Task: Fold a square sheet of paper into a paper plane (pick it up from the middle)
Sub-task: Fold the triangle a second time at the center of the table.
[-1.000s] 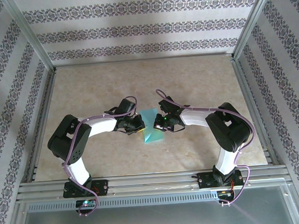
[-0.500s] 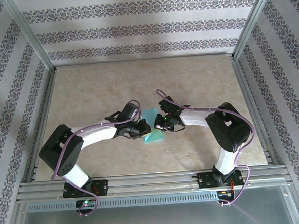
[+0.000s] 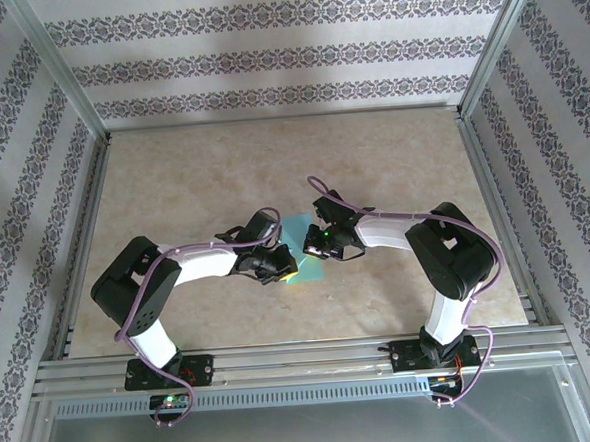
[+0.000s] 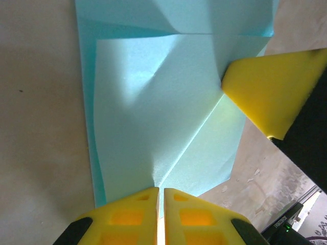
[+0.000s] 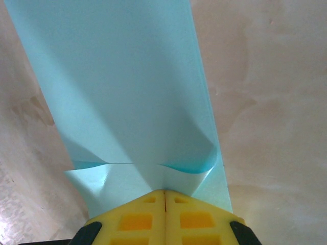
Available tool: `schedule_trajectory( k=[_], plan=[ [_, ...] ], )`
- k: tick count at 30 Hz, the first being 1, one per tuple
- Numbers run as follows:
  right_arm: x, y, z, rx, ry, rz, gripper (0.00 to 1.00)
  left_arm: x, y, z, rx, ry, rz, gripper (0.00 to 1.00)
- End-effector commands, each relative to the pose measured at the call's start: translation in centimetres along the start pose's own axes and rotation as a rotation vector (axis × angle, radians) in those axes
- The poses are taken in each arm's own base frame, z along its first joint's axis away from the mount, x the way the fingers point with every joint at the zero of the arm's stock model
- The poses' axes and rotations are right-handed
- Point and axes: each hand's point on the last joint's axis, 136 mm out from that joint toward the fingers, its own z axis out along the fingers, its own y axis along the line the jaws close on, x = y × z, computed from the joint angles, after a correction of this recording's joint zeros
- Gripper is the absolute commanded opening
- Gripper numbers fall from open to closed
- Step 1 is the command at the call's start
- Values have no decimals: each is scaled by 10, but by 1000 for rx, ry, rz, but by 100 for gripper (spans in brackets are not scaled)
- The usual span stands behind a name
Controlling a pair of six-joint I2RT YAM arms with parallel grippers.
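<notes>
Count from top view: 2 robot arms, i.e. 1 left arm [image 3: 197, 264] and 1 right arm [image 3: 386, 233]. 2 grippers: left gripper [image 3: 281, 267], right gripper [image 3: 312, 248]. 1 paper plane [image 3: 297, 228], light blue. 1 table [image 3: 221, 165]. 2 purple cables, 1 per arm: left cable [image 3: 131, 321], right cable [image 3: 476, 232]. 3 walls w/ striped wallpaper: back wall [image 3: 275, 52], plus 1 each on left and right.

Left wrist view: 3 yellow fingers, i.e. 2 own fingers [image 4: 127, 214] at bottom and 1 finger of the other gripper [image 4: 265, 92] at right.

Right wrist view: 2 yellow fingers [image 5: 133, 219], 1 sheet of paper.
</notes>
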Motion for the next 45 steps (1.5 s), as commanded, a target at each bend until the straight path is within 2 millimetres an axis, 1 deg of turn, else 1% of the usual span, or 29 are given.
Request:
schedule_trajectory(
  k=[1,7,18,29,31,33,37,39,42,45],
  plan=[
    [8,-37,9,122,23,46,4,4,4,5,-8,14,-10,11],
    [9,-39,11,128,30,49,4,4,14,2,-49,6,-5,10],
    [10,-41,11,134,33,51,4,7,28,7,-95,17,-24,9],
    [10,-40,11,128,36,49,4,11,41,11,-114,29,-38,7],
    [9,-36,9,109,33,40,4,13,44,11,-122,36,-42,7],
    [3,-23,3,56,19,14,4,14,48,11,-132,40,-48,6],
    [-11,20,-28,-83,-52,-121,5,16,50,10,-147,46,-49,4],
    [-11,31,-38,-112,-73,-189,5,16,50,10,-149,49,-47,2],
    [-1,37,-39,-139,-65,-234,5,16,49,10,-147,51,-46,2],
    [12,36,-29,-146,-23,-235,4,16,49,10,-146,50,-45,1]
  ],
)
